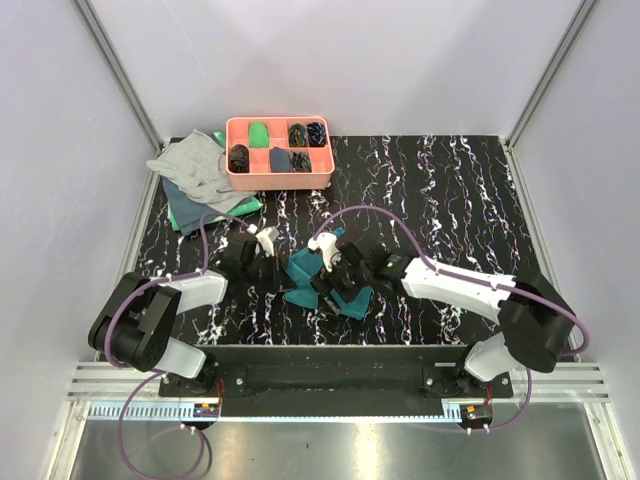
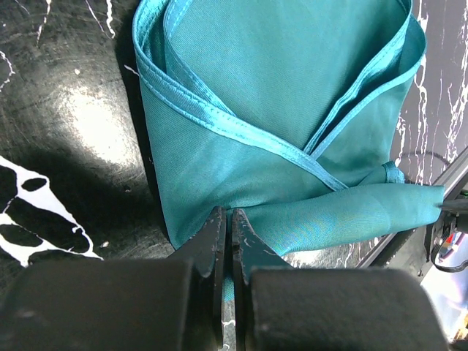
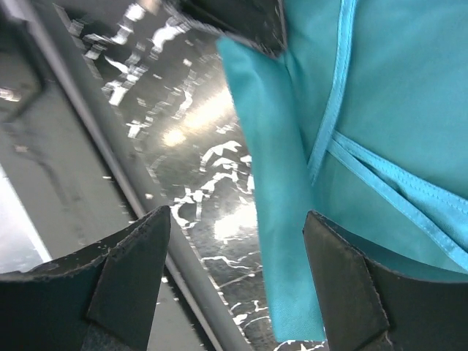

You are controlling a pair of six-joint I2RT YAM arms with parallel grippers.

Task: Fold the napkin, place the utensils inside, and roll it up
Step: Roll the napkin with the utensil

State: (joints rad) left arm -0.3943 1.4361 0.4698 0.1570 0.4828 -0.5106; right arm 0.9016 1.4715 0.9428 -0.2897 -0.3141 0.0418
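The teal napkin (image 1: pixel 300 268) lies bunched in loose folds near the table's front middle. In the left wrist view the napkin (image 2: pixel 278 110) fills the middle of the frame, with its shiny hems crossing. My left gripper (image 1: pixel 278 270) is shut on the napkin's near edge (image 2: pixel 227 223), and a sliver of teal shows between the jaws. My right gripper (image 1: pixel 330 285) is open wide over the napkin's other side; a hanging fold of napkin (image 3: pixel 281 219) lies between its fingers (image 3: pixel 344 281), close to the right one. The orange fork and teal spoon are out of view.
A salmon compartment tray (image 1: pixel 278 182) with small dark and green items stands at the back left. A light grey cloth (image 1: pixel 192 165) lies on other cloths, one bright green (image 1: pixel 243 207), beside it. The table's front rail (image 3: pixel 95 139) runs close by the right gripper.
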